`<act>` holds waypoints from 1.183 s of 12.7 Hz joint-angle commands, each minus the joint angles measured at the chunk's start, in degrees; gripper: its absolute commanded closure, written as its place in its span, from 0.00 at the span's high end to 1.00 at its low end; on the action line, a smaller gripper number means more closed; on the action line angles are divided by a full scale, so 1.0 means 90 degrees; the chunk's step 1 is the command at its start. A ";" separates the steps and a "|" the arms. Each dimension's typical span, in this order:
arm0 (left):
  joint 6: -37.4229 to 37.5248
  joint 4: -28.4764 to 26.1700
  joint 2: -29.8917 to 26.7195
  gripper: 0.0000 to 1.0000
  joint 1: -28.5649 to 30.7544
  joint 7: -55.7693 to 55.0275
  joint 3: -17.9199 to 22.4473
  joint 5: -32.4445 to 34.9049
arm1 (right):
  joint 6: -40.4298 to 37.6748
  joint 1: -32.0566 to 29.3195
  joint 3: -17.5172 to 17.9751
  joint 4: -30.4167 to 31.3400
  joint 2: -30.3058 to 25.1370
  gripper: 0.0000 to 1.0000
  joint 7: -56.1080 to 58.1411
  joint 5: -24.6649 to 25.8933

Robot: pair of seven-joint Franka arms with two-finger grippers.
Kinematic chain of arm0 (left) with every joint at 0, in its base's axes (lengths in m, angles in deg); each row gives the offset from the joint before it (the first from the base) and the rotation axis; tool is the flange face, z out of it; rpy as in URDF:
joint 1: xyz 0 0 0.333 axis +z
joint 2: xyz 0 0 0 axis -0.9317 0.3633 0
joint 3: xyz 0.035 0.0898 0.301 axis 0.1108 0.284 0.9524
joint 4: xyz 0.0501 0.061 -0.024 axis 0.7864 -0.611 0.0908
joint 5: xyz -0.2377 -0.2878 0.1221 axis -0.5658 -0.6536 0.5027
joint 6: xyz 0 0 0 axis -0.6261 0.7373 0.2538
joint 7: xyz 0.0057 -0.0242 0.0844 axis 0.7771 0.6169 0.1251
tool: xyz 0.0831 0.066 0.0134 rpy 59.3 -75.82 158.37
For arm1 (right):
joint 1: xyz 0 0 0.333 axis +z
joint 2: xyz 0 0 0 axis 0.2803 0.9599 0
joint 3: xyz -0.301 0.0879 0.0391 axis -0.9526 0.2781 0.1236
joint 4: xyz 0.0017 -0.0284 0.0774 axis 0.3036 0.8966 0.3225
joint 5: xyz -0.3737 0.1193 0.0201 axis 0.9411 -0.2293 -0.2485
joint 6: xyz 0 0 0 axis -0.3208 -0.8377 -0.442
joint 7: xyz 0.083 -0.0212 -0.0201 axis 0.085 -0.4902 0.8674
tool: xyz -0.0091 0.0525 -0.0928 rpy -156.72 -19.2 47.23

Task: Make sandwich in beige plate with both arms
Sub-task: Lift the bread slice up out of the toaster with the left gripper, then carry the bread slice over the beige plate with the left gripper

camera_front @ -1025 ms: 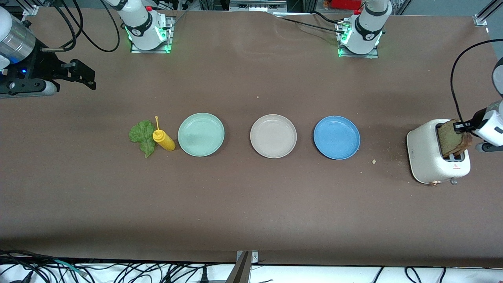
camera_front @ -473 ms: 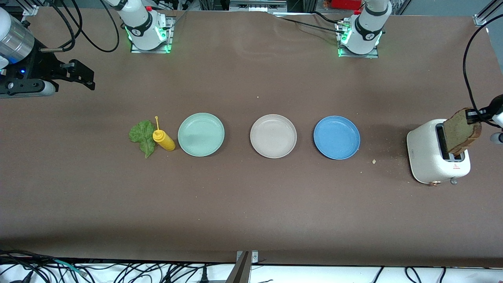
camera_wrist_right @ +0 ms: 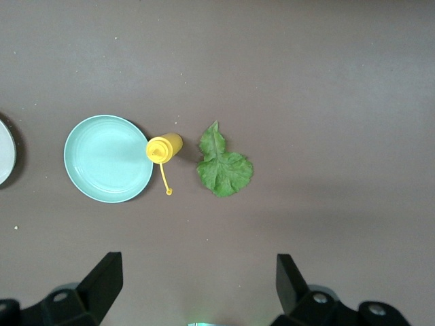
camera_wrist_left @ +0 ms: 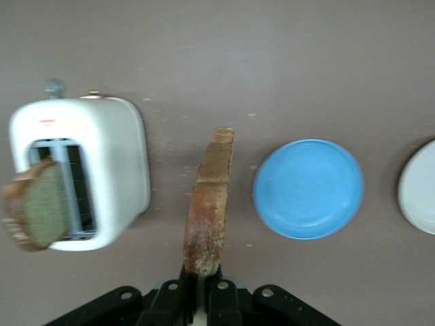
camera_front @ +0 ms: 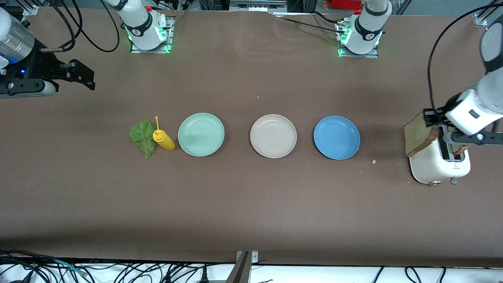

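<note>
The toaster stands nearest the front camera at the left arm's end of the table, with one bread slice still sitting in its slot. The left gripper hangs over the toaster's edge on the plates' side, its fingers clamped on a second bread slice held on edge in the air; the left wrist view shows that slice hanging between the toaster and the blue plate. A row of three plates lies across the middle of the table: the blue plate toward the left arm's end, the beige plate in the centre, bare, and the green plate toward the right arm's end. Just beside the green plate stands a yellow bottle, close to a lettuce leaf. Farther from the camera, the right gripper waits with its fingers spread wide, high over the table at the right arm's end.
</note>
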 commanded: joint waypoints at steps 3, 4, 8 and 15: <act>-0.0138 0.0131 0.0453 0.00 -0.0332 -0.0429 -0.0201 -0.1560 | -0.0057 0.0007 -0.0009 -0.0066 -0.0036 1.00 0.0026 0.0041; -0.0420 0.0093 0.0590 0.00 -0.0361 -0.0467 -0.0201 -0.1911 | -0.0066 0.0007 -0.0009 -0.0066 -0.0036 1.00 0.0026 0.0041; -0.0930 0.0112 0.1526 0.00 -0.0771 -0.0439 -0.0201 -0.2918 | -0.0066 0.0007 -0.0019 -0.0066 -0.0036 1.00 0.0026 0.0011; -0.2003 0.0034 0.2983 0.00 -0.1971 0.0049 -0.0201 -0.4373 | -0.0057 0.0007 -0.0058 -0.0076 -0.0046 1.00 -0.0042 -0.0018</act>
